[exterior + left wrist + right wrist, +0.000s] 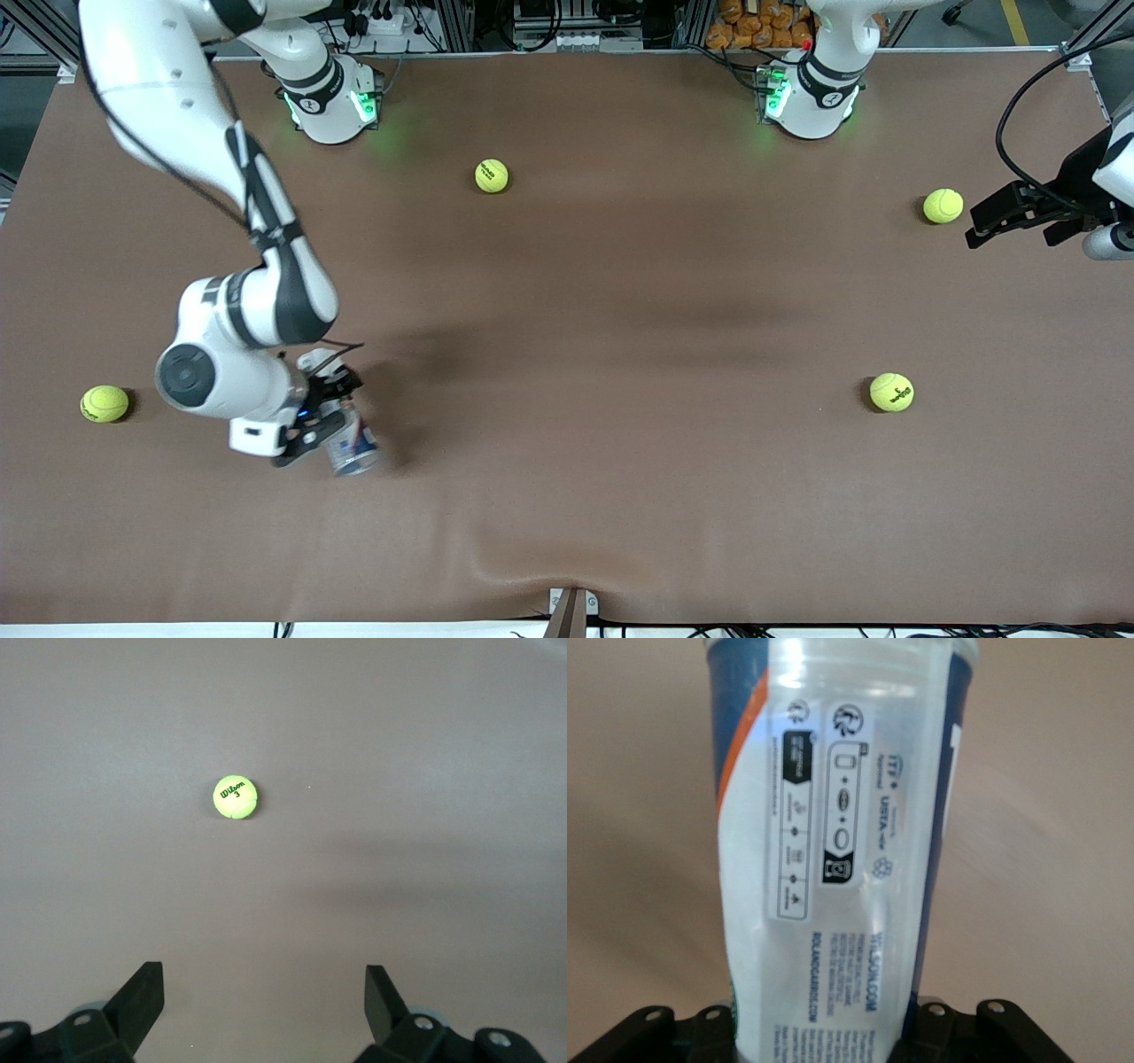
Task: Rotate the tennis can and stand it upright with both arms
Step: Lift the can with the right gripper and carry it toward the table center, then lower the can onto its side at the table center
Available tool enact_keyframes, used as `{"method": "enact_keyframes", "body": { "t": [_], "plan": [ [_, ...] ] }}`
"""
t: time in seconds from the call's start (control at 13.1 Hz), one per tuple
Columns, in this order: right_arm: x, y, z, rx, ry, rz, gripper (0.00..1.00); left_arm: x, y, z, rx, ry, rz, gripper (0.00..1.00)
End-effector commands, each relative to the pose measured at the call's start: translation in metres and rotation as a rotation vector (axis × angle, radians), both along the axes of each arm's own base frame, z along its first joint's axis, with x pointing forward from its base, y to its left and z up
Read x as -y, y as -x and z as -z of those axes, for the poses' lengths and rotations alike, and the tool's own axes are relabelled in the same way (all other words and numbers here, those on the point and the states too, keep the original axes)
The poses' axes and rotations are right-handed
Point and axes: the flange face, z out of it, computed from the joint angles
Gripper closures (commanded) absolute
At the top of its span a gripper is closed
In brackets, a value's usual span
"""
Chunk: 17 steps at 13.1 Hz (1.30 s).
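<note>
**Tennis can gripped by right arm; left arm waiting at table end**

The tennis can (353,443) is held above the brown table (620,354) toward the right arm's end, in the part nearer the front camera. One tennis ball (104,403) sits well apart from it, closer still to that end of the table. The right gripper (330,424) holds the can with its fingers drawn in against the can's sides; the right wrist view shows the clear, labelled tube pinched between the two black finger mounts, its wall slightly squeezed. The can's underside is clear of the cloth.

The left gripper (1001,215) hangs over the table's edge at the left arm's end, fingers spread wide and empty, just beside a second ball (943,206). This arm is waiting. Its wrist view shows only bare table and a third ball (236,797).

Judgement: the step in hand is securing the can before turning it. The wall is thin and slick, so the grip should be firm without crushing. Further lift should be small and the rotation slow, so the tube does not slip or swing. The left arm would do well to meet the can's free end before any handover, closing only once it is square to the wall.
</note>
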Motion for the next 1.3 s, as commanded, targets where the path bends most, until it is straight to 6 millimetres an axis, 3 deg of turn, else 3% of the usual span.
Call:
{"method": "enact_keyframes", "body": {
  "t": [0.0, 0.23, 0.38, 0.53, 0.61, 0.76, 0.84, 0.91, 1.22],
  "plan": [
    [-0.096, 0.023, -0.016, 0.057, 0.010, -0.257, 0.60, -0.003, 0.003, -0.004, -0.003, -0.020, 0.010, 0.00],
    [-0.205, 0.061, -0.013, 0.177, 0.048, -0.557, 0.59, -0.003, 0.003, -0.004, -0.003, -0.020, 0.010, 0.00],
    [-0.271, 0.097, 0.012, 0.231, 0.083, -0.715, 0.55, -0.003, 0.003, -0.004, -0.003, -0.020, 0.010, 0.00],
    [-0.319, 0.130, 0.044, 0.277, 0.064, -0.805, 0.53, -0.003, 0.003, -0.004, -0.003, -0.020, 0.009, 0.00],
    [-0.333, 0.141, 0.061, 0.286, 0.055, -0.829, 0.52, -0.003, 0.003, -0.005, -0.001, -0.020, 0.009, 0.00],
    [-0.341, 0.152, 0.085, 0.268, 0.063, -0.856, 0.51, -0.003, 0.003, -0.004, -0.003, -0.020, 0.009, 0.00],
    [-0.347, 0.159, 0.090, 0.264, 0.067, -0.875, 0.38, -0.003, 0.003, -0.004, -0.003, -0.020, 0.009, 0.00],
    [-0.351, 0.164, 0.094, 0.259, 0.068, -0.881, 0.00, -0.003, 0.003, -0.004, -0.003, -0.020, 0.010, 0.00],
    [-0.356, 0.166, 0.068, 0.272, 0.061, -0.878, 0.00, -0.001, 0.004, -0.005, -0.001, -0.020, 0.012, 0.00]
  ]
}}
